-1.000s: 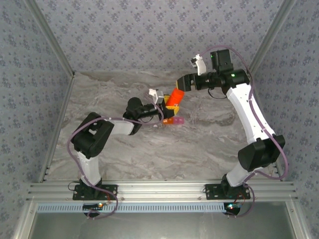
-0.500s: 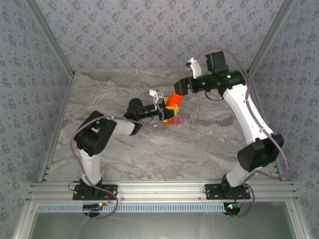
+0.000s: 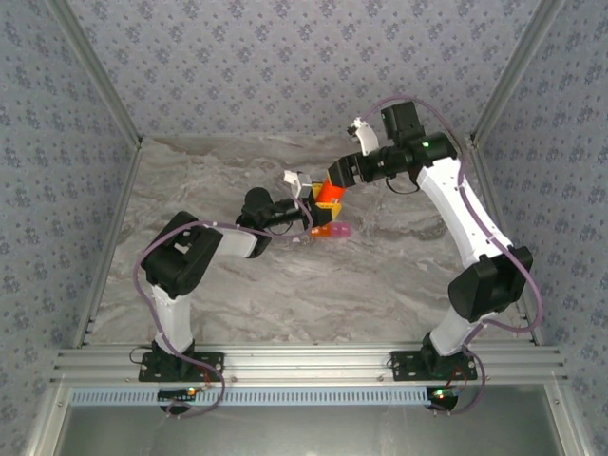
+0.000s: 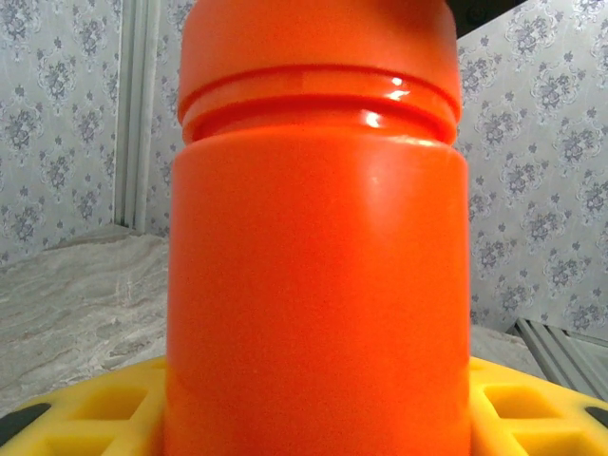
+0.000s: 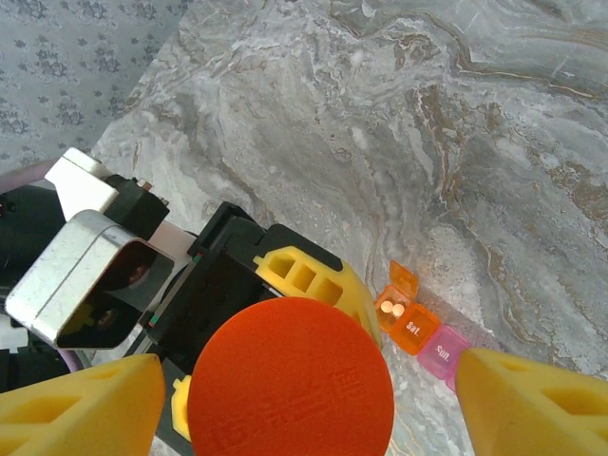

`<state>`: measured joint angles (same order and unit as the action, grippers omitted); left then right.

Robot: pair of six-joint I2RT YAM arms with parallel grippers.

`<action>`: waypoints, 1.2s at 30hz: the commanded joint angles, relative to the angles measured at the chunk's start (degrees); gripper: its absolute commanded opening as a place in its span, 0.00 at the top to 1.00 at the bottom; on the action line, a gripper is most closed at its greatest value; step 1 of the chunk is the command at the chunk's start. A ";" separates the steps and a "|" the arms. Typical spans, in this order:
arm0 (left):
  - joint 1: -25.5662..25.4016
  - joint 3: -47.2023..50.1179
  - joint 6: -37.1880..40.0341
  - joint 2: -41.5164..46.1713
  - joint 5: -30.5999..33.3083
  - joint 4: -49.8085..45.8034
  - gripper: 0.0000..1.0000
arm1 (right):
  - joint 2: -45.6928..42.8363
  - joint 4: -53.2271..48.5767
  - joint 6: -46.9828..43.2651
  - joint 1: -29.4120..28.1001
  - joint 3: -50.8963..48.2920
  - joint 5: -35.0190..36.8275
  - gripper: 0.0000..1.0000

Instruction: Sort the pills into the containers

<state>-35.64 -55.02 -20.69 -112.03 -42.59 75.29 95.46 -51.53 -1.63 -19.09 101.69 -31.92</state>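
Note:
An orange round bottle (image 3: 329, 194) stands upright with my left gripper (image 3: 312, 211) shut on its body. In the left wrist view the bottle (image 4: 318, 247) stands between the yellow fingers (image 4: 85, 418). My right gripper (image 3: 342, 171) is over the bottle's cap (image 5: 290, 380), open, its yellow fingertips (image 5: 85, 404) on either side of the cap with gaps. The containers (image 5: 418, 328), an orange cell joined to a pink one (image 5: 444, 353), lie on the table just in front of the bottle. Two small pale pills (image 5: 394, 309) lie in the open orange part. From above the containers (image 3: 333, 230) are small.
The marble table (image 3: 380, 275) is ringed by patterned walls (image 3: 285, 66), with an aluminium rail (image 3: 304, 366) at the near edge. My left wrist's camera housing (image 5: 85, 275) sits close beside the bottle.
My right gripper has moved left and down towards the bottle's cap, and its jaws have narrowed a little. The left arm and the bottle have stayed put.

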 commanded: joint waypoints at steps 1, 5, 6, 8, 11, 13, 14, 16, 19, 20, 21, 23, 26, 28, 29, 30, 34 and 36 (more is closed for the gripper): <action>0.02 -0.86 -0.41 -0.01 0.03 4.09 1.00 | 1.02 -1.68 -1.36 -0.47 1.83 0.78 0.22; 0.03 -0.79 -0.32 -0.03 0.03 4.14 1.00 | 1.19 -1.65 -1.36 -0.54 2.03 0.46 0.29; -0.02 -0.79 -0.32 -0.03 0.05 4.12 1.00 | 1.27 -1.64 -1.27 -0.54 2.02 0.47 0.33; -0.03 -0.79 -0.32 -0.01 0.06 4.18 1.00 | 1.35 -1.57 -1.18 -0.53 2.10 0.25 0.40; -0.03 -0.79 -0.41 -0.10 0.04 4.25 1.00 | 1.42 -1.65 -0.77 -0.62 1.96 -0.05 0.46; -0.04 -0.87 -0.34 -0.10 0.03 4.34 1.00 | 1.49 -1.65 0.00 -0.84 1.84 -0.15 0.47; -0.02 -0.92 -0.41 -0.14 0.14 4.43 1.00 | 1.60 -1.65 0.74 -0.97 1.72 -0.03 0.48; 0.03 -1.05 -0.49 -0.38 0.12 4.50 1.00 | 2.11 -2.28 2.66 -1.16 1.75 0.50 0.48; -0.03 -1.14 -0.58 -0.43 0.13 4.62 1.00 | 2.45 -2.27 6.70 -1.63 1.00 2.41 0.49; 0.04 -1.22 -0.58 -0.54 0.09 4.69 1.00 | 2.64 -2.16 8.95 -1.91 0.71 3.56 0.50; -0.02 -1.25 -0.67 -0.56 0.13 4.74 1.00 | 2.91 -2.34 11.39 -2.13 0.64 5.08 0.49; -0.02 -1.27 -0.71 -0.64 0.14 4.80 1.00 | 3.30 -2.50 16.02 -2.50 0.30 7.83 0.50; -0.04 -1.40 -0.76 -0.68 0.14 4.74 1.00 | 3.42 -2.29 19.79 -3.73 -0.58 11.87 0.50; 0.00 -1.31 -0.76 -0.65 0.22 4.87 1.00 | 3.12 -2.28 20.92 -4.90 -1.10 14.42 0.50; 0.02 -1.31 -0.76 -0.69 0.22 4.91 1.00 | 2.94 -2.08 21.12 -5.48 -1.27 15.61 0.50; -0.04 -1.29 -0.76 -0.64 0.18 4.87 1.00 | 2.96 -2.21 21.58 -6.00 -1.33 16.24 0.50; -0.02 -1.31 -0.76 -0.73 0.21 4.87 1.00 | 2.63 -1.92 22.15 -6.79 -1.07 17.03 0.50; -0.04 -1.34 -0.76 -0.69 0.18 4.87 1.00 | 2.47 -2.33 22.19 -6.89 -0.49 16.93 0.49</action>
<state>-35.14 -54.92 -21.58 -113.80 -41.93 73.10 97.65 -51.00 18.94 -24.77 101.82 -17.06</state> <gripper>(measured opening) 0.532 0.509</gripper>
